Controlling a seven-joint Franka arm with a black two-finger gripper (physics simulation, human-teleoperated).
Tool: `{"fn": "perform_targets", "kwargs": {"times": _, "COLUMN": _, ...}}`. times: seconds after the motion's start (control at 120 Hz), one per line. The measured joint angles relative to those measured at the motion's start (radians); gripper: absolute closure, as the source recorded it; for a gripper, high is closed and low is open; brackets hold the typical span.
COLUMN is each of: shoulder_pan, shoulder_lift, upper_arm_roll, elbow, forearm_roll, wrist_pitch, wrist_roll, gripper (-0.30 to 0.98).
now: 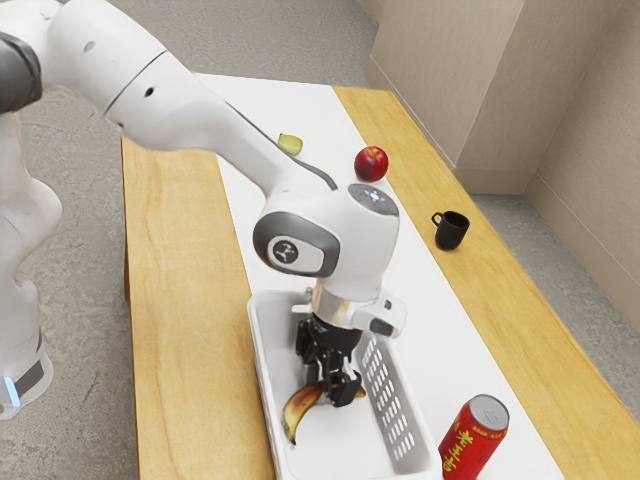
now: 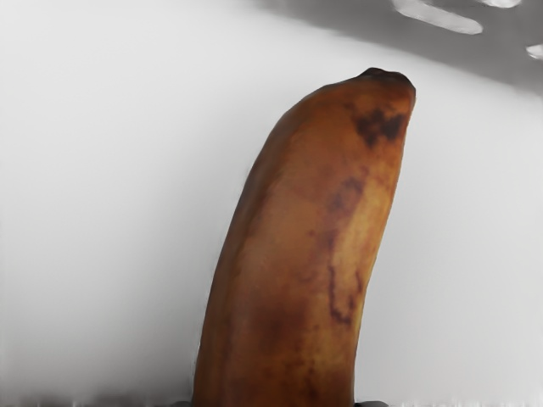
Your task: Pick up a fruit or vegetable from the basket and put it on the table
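The gripper [image 1: 338, 394] is positioned inside the white plastic basket [image 1: 350, 440], fingers partly closed and clamped on the banana [image 1: 299, 411] from both sides. The banana is within the basket; its exposed length extends toward the exterior view's left and near side.

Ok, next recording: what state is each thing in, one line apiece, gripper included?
Gripper: shut on the banana
Banana: browned, spotted, held inside the basket
Basket: upright, open-topped
Can: standing upright
Mug: standing upright
Apple: whole as far as visible, on the table
Green fruit: on the table, kind unclear
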Motion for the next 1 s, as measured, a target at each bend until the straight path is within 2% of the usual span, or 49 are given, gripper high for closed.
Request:
{"fn": "perform_targets", "kwargs": {"times": 0.15, "shoulder_pan": -0.005, "shoulder_lift": -0.067, "upper_arm_roll": 0.002, "elbow": 0.035, "forearm_roll": 0.028, "wrist_pitch": -0.025, "wrist_roll": -0.002, "gripper": 0.52}}
{"fn": "perform_targets", "kwargs": {"times": 0.25, "shoulder_pan": -0.005, "shoulder_lift": -0.105, "upper_arm_roll": 0.015, "elbow": 0.113, "forearm_roll": 0.066, "wrist_pitch": -0.068, "wrist_roll": -0.002, "gripper": 0.52}}
{"fn": "perform_targets", "kwargs": {"times": 0.367, "shoulder_pan": -0.005, "shoulder_lift": -0.143, "upper_arm_roll": 0.11, "elbow": 0.226, "forearm_roll": 0.133, "wrist_pitch": -0.142, "wrist_roll": 0.002, "gripper": 0.52}}
{"fn": "perform_targets", "kwargs": {"times": 0.5, "shoulder_pan": 0.001, "shoulder_lift": -0.141, "upper_arm_roll": 0.264, "elbow": 0.307, "forearm_roll": 0.201, "wrist_pitch": -0.227, "wrist_roll": 0.011, "gripper": 0.52}}
{"fn": "perform_targets", "kwargs": {"times": 0.667, "shoulder_pan": 0.003, "shoulder_lift": -0.101, "upper_arm_roll": 0.405, "elbow": 0.323, "forearm_roll": 0.229, "wrist_pitch": -0.284, "wrist_roll": 0.029, "gripper": 0.53}}
{"fn": "perform_targets", "kwargs": {"times": 0.783, "shoulder_pan": 0.011, "shoulder_lift": -0.082, "upper_arm_roll": 0.449, "elbow": 0.324, "forearm_roll": 0.235, "wrist_pitch": -0.303, "wrist_roll": 0.043, "gripper": 0.53}}
{"fn": "perform_targets", "kwargs": {"times": 0.8, "shoulder_pan": 0.011, "shoulder_lift": -0.08, "upper_arm_roll": 0.451, "elbow": 0.324, "forearm_roll": 0.236, "wrist_pitch": -0.305, "wrist_roll": 0.045, "gripper": 0.52}}
{"fn": "perform_targets", "kwargs": {"times": 0.9, "shoulder_pan": 0.008, "shoulder_lift": -0.071, "upper_arm_roll": 0.468, "elbow": 0.324, "forearm_roll": 0.238, "wrist_pitch": -0.31, "wrist_roll": 0.056, "gripper": 0.26}}
{"fn": "perform_targets", "kwargs": {"times": 1.0, "shoulder_pan": 0.005, "shoulder_lift": -0.07, "upper_arm_roll": 0.471, "elbow": 0.323, "forearm_roll": 0.248, "wrist_pitch": -0.31, "wrist_roll": 0.067, "gripper": 0.13}}
